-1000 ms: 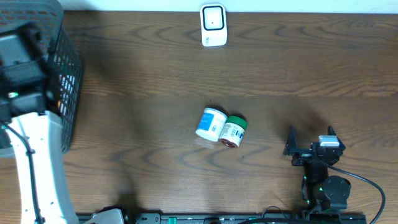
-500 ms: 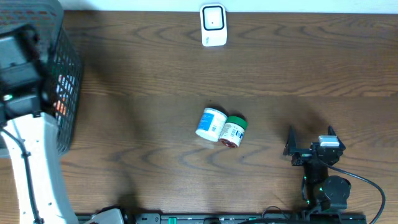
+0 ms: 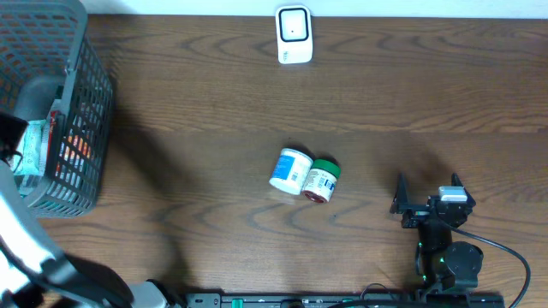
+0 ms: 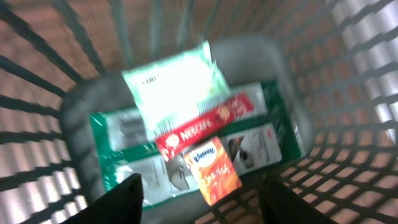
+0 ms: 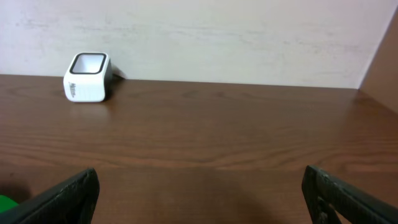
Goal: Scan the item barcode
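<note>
At the table's near edge, about 5 o'clock, the right gripper (image 3: 428, 192) sits low with its arm folded behind it, fingers level and aimed toward 12 o'clock, jaws spread wide with nothing between them

Mid-table two small jars lie on their sides, touching: a white jar with a blue label (image 3: 290, 170) and, at its 4 o'clock, a green-lidded jar with a white label (image 3: 321, 180). Each long axis runs roughly from 1 to 7 o'clock, the green lid toward 1

At 9 o'clock the left gripper (image 4: 205, 202) looks down into a grey mesh basket (image 3: 92, 94), jaws parted and empty. Below it, blurred, lie a pale green pouch (image 4: 177, 84), a red sachet (image 4: 202, 124), an orange packet (image 4: 214, 171) and a dark green carton (image 4: 124, 134)

At 12 o'clock, on the far edge, stands a small white scanner (image 3: 293, 34)
</note>
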Available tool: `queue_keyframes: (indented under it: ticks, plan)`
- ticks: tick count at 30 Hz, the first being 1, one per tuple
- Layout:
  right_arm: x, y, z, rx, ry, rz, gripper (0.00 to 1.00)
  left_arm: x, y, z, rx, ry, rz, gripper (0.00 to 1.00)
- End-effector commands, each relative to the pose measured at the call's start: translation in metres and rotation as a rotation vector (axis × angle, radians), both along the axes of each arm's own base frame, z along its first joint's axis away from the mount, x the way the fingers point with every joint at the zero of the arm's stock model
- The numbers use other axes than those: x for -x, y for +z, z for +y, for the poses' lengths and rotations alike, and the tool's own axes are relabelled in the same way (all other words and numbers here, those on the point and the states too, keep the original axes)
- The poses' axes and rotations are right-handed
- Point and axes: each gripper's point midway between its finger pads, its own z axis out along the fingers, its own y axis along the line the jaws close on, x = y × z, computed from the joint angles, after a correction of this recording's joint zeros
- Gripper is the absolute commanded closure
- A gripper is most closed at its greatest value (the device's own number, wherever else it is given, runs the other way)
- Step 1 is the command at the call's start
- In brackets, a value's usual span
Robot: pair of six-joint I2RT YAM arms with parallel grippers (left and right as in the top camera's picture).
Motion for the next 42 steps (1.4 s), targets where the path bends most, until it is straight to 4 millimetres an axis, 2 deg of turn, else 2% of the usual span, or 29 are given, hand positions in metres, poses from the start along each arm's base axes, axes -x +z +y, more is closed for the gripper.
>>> queue_keyframes:
  ticks: [1,5,8,27,33,34,38,42]
  plan:
    - [0.000,-0.002,0.003,0.004,0.011,0.006,0.01,-0.020,-0.035,-0.007,0.165,-0.050,-0.020,0.37]
    - [0.000,-0.002,0.003,0.004,0.012,0.006,0.01,-0.028,-0.071,-0.007,0.250,-0.082,0.018,0.37]
    - [0.000,-0.002,0.003,0.004,0.011,0.006,0.01,-0.029,-0.089,-0.007,0.268,-0.116,0.056,0.36]
    - [0.000,-0.002,0.003,0.004,0.012,0.006,0.01,-0.030,-0.172,-0.004,0.368,-0.141,0.190,0.34]
    - [0.000,-0.002,0.003,0.004,0.011,0.006,0.01,-0.028,-0.187,-0.006,0.397,-0.139,0.216,0.35]
    - [0.000,-0.002,0.003,0.004,0.011,0.006,0.01,-0.028,-0.188,-0.007,0.400,-0.141,0.217,0.36]
    - [0.000,-0.002,0.003,0.004,0.011,0.006,0.01,-0.035,-0.187,-0.014,0.436,-0.164,0.177,0.55]
    - [0.000,-0.002,0.003,0.004,0.011,0.006,0.01,-0.041,-0.184,-0.021,0.471,-0.188,0.135,0.67]
